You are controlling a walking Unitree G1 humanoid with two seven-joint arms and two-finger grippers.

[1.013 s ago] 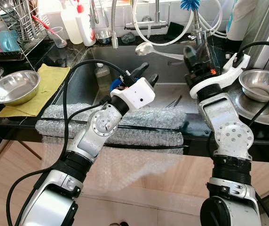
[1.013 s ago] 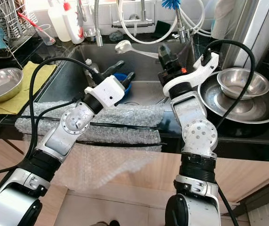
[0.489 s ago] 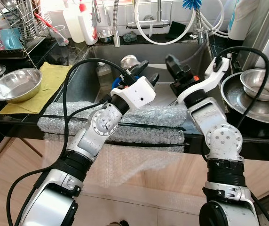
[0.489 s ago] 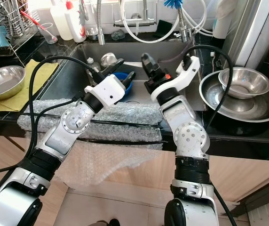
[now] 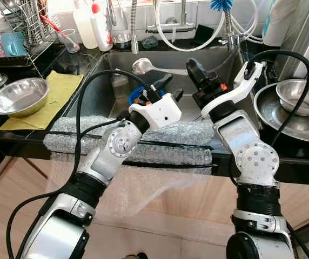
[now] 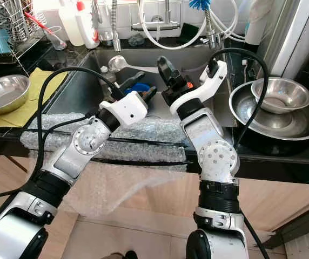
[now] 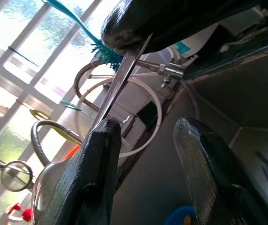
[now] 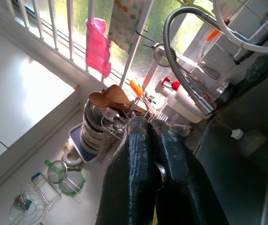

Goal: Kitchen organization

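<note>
A steel ladle (image 5: 140,66) hangs over the sink (image 5: 219,56), its bowl near the back left and its thin handle running right into my right gripper (image 5: 193,69), which is shut on the handle's end. In the right wrist view the two black fingers (image 8: 138,154) press together with a bit of metal between them. My left gripper (image 5: 169,88) stands open just below the ladle's handle. The left wrist view has the handle (image 7: 120,79) crossing just beyond its spread fingertips (image 7: 101,140). Under the left gripper a blue dish (image 5: 137,97) lies in the sink.
Bubble wrap (image 5: 84,135) drapes over the counter's front edge. A steel bowl (image 5: 17,96) rests on a yellow cloth (image 5: 54,94) at the left, behind it a dish rack (image 5: 27,24) and soap bottles (image 5: 92,24). Nested steel bowls (image 5: 300,100) sit at the right.
My right arm has swung left across the sink with the ladle, bringing its handle close above the left gripper. The left arm has hardly moved.
</note>
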